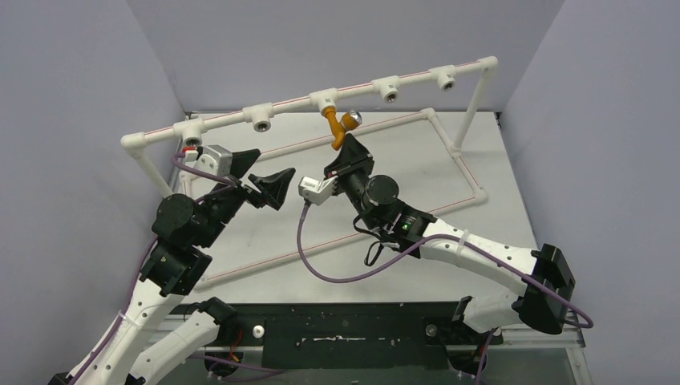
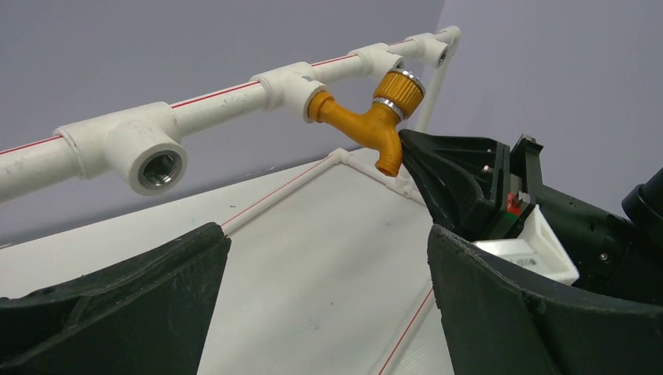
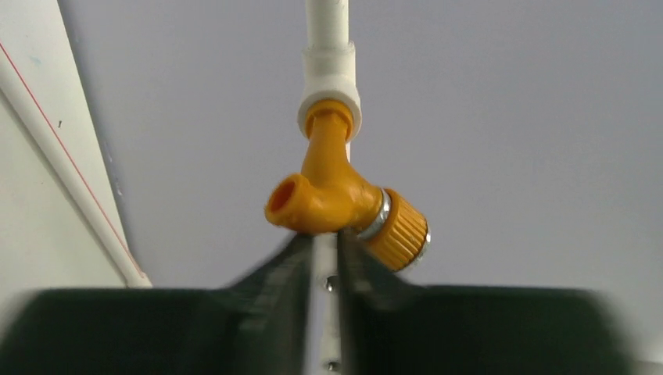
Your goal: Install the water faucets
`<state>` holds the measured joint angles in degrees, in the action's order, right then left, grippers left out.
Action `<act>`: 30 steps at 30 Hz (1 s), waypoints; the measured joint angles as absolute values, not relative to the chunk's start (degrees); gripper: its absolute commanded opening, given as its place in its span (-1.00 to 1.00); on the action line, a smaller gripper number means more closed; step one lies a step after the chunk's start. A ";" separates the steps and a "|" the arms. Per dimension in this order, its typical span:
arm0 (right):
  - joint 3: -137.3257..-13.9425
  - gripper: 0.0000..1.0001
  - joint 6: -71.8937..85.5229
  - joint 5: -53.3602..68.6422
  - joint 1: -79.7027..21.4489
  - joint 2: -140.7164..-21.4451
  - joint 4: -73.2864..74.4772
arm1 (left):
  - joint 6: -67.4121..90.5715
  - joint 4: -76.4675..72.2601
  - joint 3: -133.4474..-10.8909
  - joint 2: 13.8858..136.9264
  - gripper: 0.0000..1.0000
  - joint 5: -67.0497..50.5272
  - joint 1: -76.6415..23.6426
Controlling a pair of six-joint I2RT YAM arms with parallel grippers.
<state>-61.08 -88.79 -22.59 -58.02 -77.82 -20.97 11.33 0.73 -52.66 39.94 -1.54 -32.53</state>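
The orange-brass water faucet (image 1: pixel 340 127) hangs screwed into the middle tee of the raised white pipe rail (image 1: pixel 289 103), spout down, its ribbed knob with silvery end to the right. It shows in the left wrist view (image 2: pixel 363 121) and the right wrist view (image 3: pixel 328 195). My right gripper (image 1: pixel 350 147) is just below it, its jaws almost together with nothing between them, and its tips (image 3: pixel 325 238) touch the faucet's underside. My left gripper (image 1: pixel 265 172) is wide open and empty (image 2: pixel 328 258), left of the faucet and in front of the rail.
Empty tee sockets sit on the rail to the left (image 1: pixel 261 120) (image 2: pixel 156 166) and right (image 1: pixel 389 88) of the faucet. A low white pipe frame (image 1: pixel 473 188) with red stripes lies on the table. Grey walls close in the back and sides.
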 measured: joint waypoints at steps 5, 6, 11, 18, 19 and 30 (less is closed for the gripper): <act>-59.24 -0.39 -83.64 -23.14 -58.02 -77.54 -23.33 | 11.33 0.71 -52.66 39.97 0.95 -1.54 -32.53; -58.74 -0.21 -82.98 -23.07 -58.13 -77.41 -23.55 | 11.33 0.71 -52.66 39.99 0.95 -1.54 -32.53; -55.66 0.34 -80.51 -22.28 -58.22 -75.48 -23.83 | 11.33 0.71 -52.66 40.18 0.95 -1.52 -32.53; -53.10 0.72 -75.33 -21.32 -58.22 -69.97 -22.28 | 11.33 0.75 -52.66 40.58 0.95 -1.50 -32.53; -52.64 0.75 -74.11 -21.04 -58.22 -68.79 -22.02 | 11.33 0.73 -52.66 40.58 0.95 -1.50 -32.53; -48.45 1.00 -55.61 -19.20 -51.35 -58.83 -17.19 | 11.33 0.78 -52.66 41.08 0.95 -1.39 -32.53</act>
